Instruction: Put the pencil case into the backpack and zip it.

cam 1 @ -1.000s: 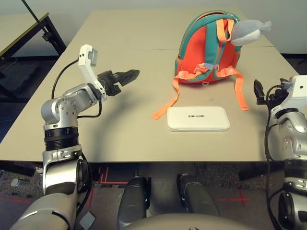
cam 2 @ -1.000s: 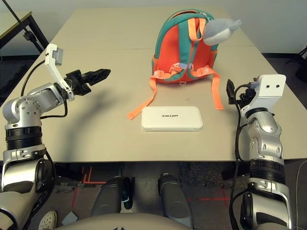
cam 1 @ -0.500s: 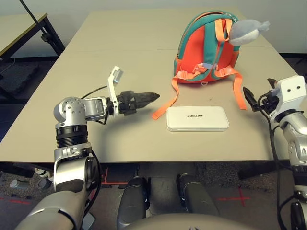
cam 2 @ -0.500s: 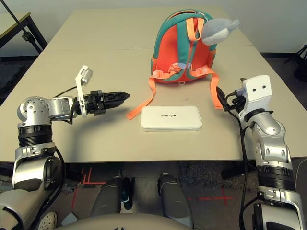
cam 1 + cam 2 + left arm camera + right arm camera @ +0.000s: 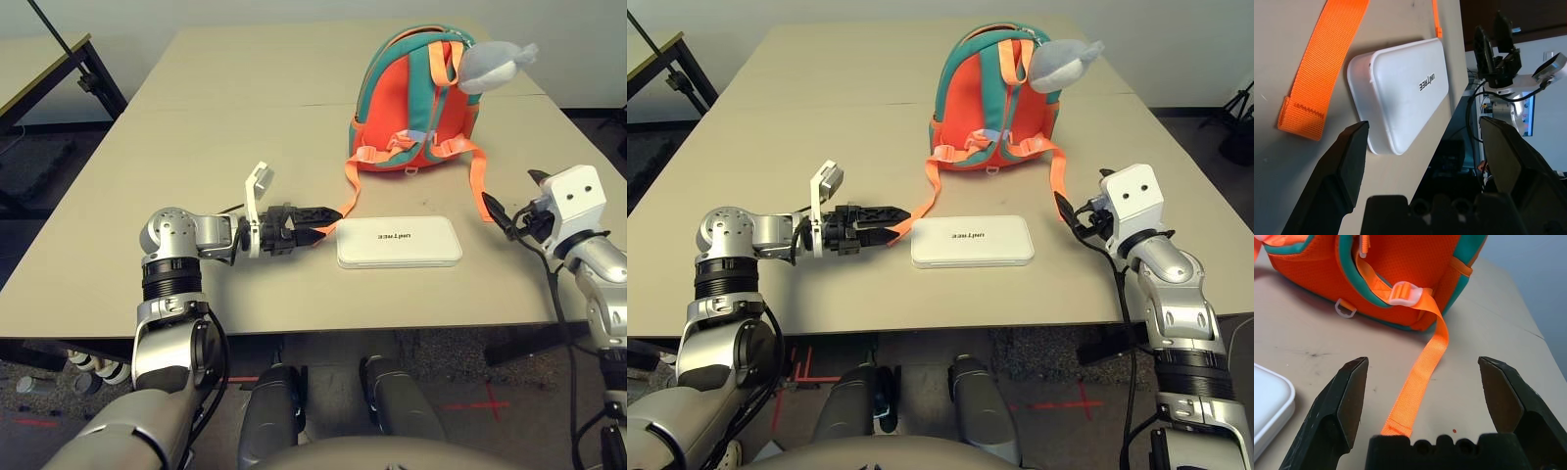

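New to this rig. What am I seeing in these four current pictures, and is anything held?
A humanoid robot with two silver arms works at a beige table. Two pictures come from its head's left and right eyes; two come from its wrists, looking along the fingers.

On the table: a flat white pencil case with dark lettering, and behind it an orange-and-teal backpack with orange straps and a grey plush charm.

The black left gripper and black right gripper are open, holding nothing.
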### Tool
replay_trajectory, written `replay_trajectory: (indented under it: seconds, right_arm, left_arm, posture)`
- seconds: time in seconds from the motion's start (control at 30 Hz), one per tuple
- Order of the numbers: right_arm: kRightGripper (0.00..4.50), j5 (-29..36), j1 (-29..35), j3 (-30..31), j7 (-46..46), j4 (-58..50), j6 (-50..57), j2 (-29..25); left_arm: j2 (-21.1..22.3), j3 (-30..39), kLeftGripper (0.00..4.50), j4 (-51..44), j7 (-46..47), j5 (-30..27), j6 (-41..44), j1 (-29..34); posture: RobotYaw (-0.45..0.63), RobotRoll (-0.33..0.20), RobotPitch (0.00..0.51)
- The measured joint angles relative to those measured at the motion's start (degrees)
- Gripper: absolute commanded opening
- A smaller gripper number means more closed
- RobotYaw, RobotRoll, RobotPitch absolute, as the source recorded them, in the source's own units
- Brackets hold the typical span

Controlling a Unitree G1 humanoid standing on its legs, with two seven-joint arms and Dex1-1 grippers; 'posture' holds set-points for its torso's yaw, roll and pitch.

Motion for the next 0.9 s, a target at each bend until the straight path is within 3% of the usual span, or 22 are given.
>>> replay_trajectory:
  seconds: [0.4, 0.9]
  right_arm:
    - [4.48, -0.02, 0.96, 0.47, 0.12, -0.98, 0.0, -0.04]
    - [4.48, -0.07, 1.91, 0.67, 2.1, -1.24, 0.02, -0.82]
  left_arm:
    - [-2.77, -0.47, 4.5, 5.99, 2.49, 5.33, -4.95, -2.25]
    - [-0.28, -2.71, 4.5, 11.9, -3.46, 5.97, -5.38, -3.31]
  posture:
    - [-0.31, 0.0, 0.089]
    - [-0.31, 0.0, 0.095]
